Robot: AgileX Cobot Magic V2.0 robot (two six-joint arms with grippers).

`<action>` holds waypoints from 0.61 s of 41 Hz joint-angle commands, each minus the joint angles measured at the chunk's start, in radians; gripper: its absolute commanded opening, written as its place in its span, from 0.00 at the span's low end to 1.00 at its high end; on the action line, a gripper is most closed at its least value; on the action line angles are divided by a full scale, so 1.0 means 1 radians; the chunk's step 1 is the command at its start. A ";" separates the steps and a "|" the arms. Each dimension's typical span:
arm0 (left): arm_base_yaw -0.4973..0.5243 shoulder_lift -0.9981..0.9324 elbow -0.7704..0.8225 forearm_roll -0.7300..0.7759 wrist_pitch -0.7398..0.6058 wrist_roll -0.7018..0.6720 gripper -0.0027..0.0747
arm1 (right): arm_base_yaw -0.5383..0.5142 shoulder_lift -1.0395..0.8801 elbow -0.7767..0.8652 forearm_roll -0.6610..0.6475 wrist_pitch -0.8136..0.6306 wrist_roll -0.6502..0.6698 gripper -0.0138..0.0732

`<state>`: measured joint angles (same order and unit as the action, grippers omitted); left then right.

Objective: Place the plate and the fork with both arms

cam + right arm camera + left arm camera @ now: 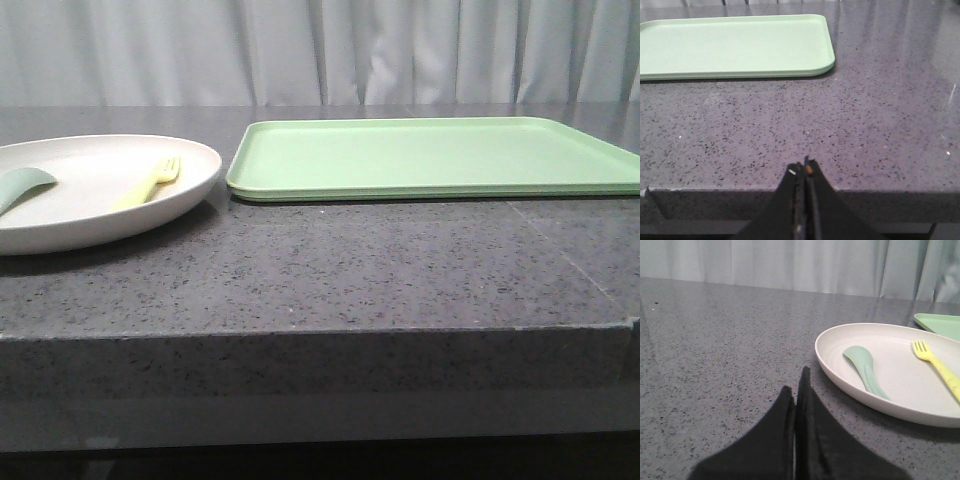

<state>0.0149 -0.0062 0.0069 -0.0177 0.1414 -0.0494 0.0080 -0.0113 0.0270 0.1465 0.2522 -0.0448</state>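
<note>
The cream-white plate (pixel 95 215) sits at the left of the grey stone table, also in the left wrist view (pixel 900 395). The pale-yellow fork (pixel 148 183) lies in it on its right side, tines away from me, also in the left wrist view (pixel 940 367). My left gripper (pixel 796 382) is shut and empty, low over the table just left of the plate's rim. My right gripper (pixel 804 167) is shut and empty at the table's front edge, well short of the tray. Neither gripper shows in the front view.
A sage-green utensil (pixel 866 367) lies in the plate's left side (pixel 22 185). A flat light-green tray (pixel 430 155) lies right of the plate, also in the right wrist view (pixel 735 47). Grey curtains hang behind the table.
</note>
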 commanded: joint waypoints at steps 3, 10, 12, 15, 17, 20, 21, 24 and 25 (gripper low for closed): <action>0.004 -0.020 0.001 -0.006 -0.084 0.001 0.01 | -0.005 -0.017 -0.004 0.000 -0.077 -0.005 0.02; 0.004 -0.020 0.001 -0.006 -0.084 0.001 0.01 | -0.005 -0.017 -0.004 0.000 -0.077 -0.005 0.02; 0.004 -0.020 0.001 -0.006 -0.084 0.001 0.01 | -0.005 -0.017 -0.004 0.000 -0.077 -0.005 0.02; 0.004 -0.020 0.001 -0.006 -0.084 0.001 0.01 | -0.005 -0.017 -0.004 0.000 -0.077 -0.005 0.02; 0.004 -0.020 0.001 -0.006 -0.084 0.001 0.01 | -0.005 -0.017 -0.004 0.000 -0.077 -0.005 0.02; 0.004 -0.020 0.001 -0.006 -0.084 0.001 0.01 | -0.005 -0.017 -0.004 0.000 -0.077 -0.005 0.02; 0.004 -0.020 0.001 -0.006 -0.084 0.001 0.01 | -0.005 -0.017 -0.004 0.000 -0.077 -0.005 0.02; 0.004 -0.020 0.001 -0.006 -0.096 0.001 0.01 | -0.005 -0.017 -0.004 0.000 -0.077 -0.005 0.02; 0.004 -0.020 0.001 -0.006 -0.106 0.001 0.01 | -0.005 -0.017 -0.004 0.000 -0.077 -0.005 0.02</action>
<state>0.0149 -0.0062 0.0069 -0.0177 0.1365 -0.0494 0.0080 -0.0113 0.0270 0.1465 0.2522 -0.0448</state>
